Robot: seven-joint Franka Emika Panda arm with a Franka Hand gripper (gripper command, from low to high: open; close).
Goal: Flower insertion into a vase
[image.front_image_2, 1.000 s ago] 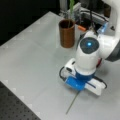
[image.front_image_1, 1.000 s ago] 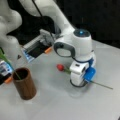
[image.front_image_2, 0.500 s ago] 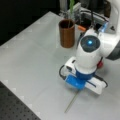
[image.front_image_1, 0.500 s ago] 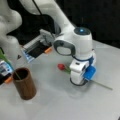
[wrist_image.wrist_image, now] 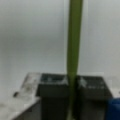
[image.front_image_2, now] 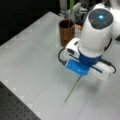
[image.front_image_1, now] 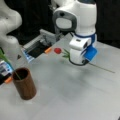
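Lifted off the surface, the flower stem sits clamped between the end effector fingers, well apart from the vase.

Pale grey table with the brown vase near left, red-headed flower held up mid-right.

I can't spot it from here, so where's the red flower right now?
The red flower is raised off the table in a front view, its stem between the gripper's jaws, right of the vase.

Brown vase, green stem, red bloom, grey table
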